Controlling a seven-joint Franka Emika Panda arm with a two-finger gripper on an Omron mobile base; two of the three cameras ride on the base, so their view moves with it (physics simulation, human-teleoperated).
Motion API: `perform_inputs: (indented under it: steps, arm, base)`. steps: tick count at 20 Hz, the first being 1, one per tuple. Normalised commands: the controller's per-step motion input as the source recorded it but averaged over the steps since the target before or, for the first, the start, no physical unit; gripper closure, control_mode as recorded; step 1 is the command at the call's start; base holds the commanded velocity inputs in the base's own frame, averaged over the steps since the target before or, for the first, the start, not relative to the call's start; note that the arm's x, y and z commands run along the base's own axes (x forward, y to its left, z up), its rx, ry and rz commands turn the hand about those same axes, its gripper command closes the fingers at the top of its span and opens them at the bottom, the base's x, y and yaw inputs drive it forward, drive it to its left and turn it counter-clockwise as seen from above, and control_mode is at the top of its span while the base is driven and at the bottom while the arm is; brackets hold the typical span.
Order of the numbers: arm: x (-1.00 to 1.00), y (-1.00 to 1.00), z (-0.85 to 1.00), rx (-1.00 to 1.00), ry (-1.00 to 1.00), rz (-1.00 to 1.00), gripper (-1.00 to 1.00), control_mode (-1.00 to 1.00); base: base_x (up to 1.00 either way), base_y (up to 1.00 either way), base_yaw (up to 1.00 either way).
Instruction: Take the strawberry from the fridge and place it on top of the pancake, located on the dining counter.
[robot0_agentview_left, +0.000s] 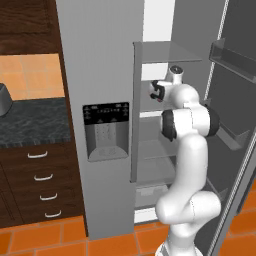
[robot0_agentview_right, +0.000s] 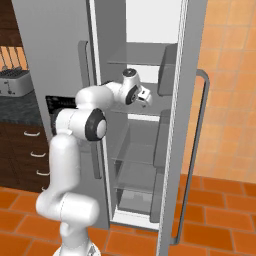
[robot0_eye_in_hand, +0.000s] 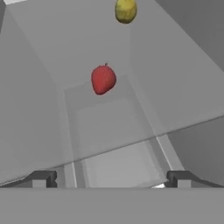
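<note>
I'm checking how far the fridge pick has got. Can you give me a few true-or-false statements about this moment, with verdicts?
1. The fridge has its right door swung open. True.
2. The gripper is shut on the strawberry. False: its fingertips stand wide apart with nothing between them, and the berry lies ahead on the shelf.
3. A yellowish ball lies beyond the strawberry in the hand view. True.
4. The strawberry touches the yellowish ball. False: bare shelf shows between them.
5. The arm reaches into the open compartment at an upper shelf. True.
</note>
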Motion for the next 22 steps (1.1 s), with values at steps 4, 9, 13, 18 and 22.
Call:
perform_inputs:
  steps: [4, 9, 13, 18, 22]
  arm:
    - [0.64, 0.0, -0.31, 0.0, 0.01, 0.02, -1.0, -1.0]
    - [0.6, -0.01, -0.22, -0.01, 0.08, 0.0, -1.0, -1.0]
    - [0.16, -0.01, -0.25, 0.0, -0.12, 0.0, -1.0, -1.0]
    - [-0.59, -0.05, -0.55, 0.0, -0.18, 0.02, -1.0, -1.0]
    - [-0.8, 0.11, -0.4, 0.0, -0.04, 0.0, -1.0, -1.0]
  base:
    - [0.0, 0.0, 0.0]
    - [0.0, 0.0, 0.0]
    - [0.0, 0.0, 0.0]
    - [0.0, 0.0, 0.0]
    - [0.0, 0.0, 0.0]
